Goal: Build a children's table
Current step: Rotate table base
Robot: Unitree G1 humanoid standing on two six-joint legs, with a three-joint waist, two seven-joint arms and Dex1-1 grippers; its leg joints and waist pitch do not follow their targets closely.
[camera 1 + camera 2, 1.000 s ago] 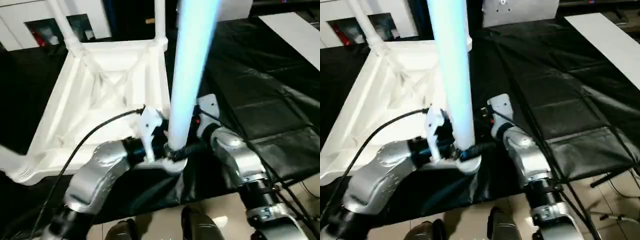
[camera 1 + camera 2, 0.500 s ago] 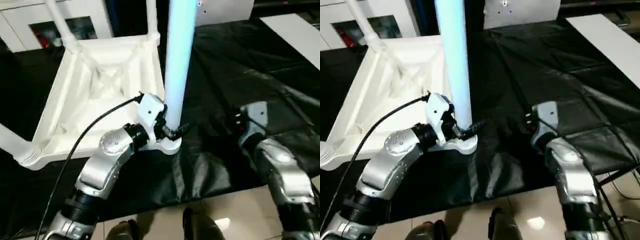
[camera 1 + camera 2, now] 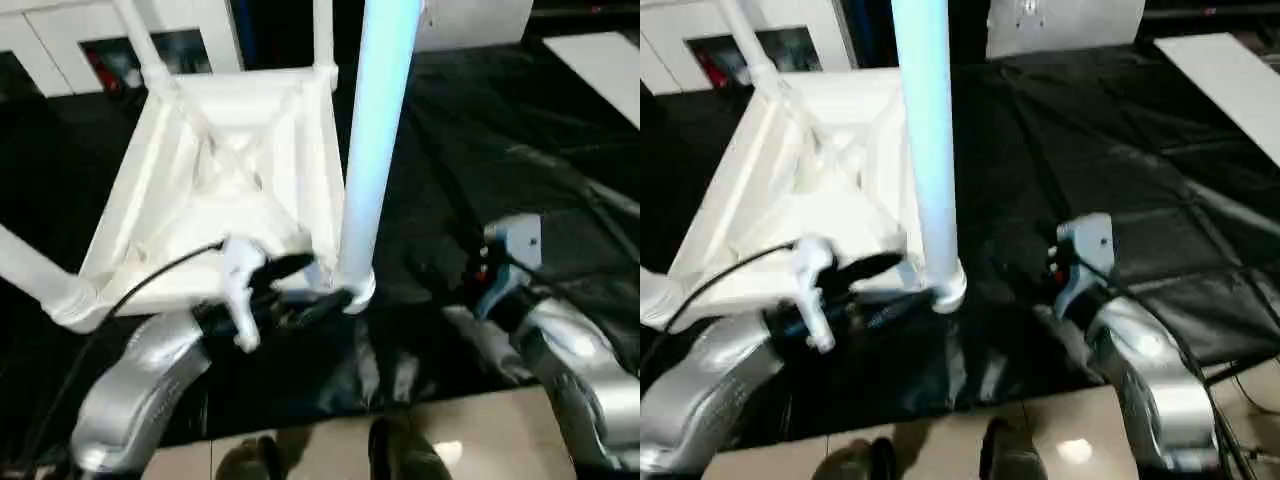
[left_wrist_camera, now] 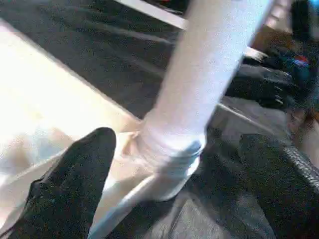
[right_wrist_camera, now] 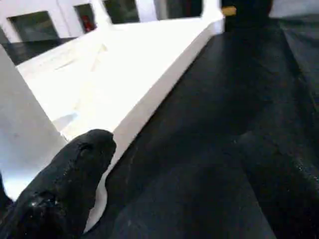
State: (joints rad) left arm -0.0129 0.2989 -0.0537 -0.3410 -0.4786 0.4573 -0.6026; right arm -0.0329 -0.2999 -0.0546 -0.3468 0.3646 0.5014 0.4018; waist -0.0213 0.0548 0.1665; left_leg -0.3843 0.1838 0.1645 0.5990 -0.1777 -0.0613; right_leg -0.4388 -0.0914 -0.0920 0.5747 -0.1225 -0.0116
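While the children's table (image 3: 230, 190) lies upside down at the upper left of the frame on the black sheet (image 3: 520, 130), one white leg (image 3: 375, 130) stands upright in its near corner socket (image 3: 352, 290), blocking my look at the middle. My left jaws (image 3: 300, 285) hang released just beside that socket, touching nothing as far as I can tell. My right jaws (image 5: 164, 184) gape empty over bare sheet. Shoes (image 3: 400, 455) show on the floor (image 3: 470, 430) below.
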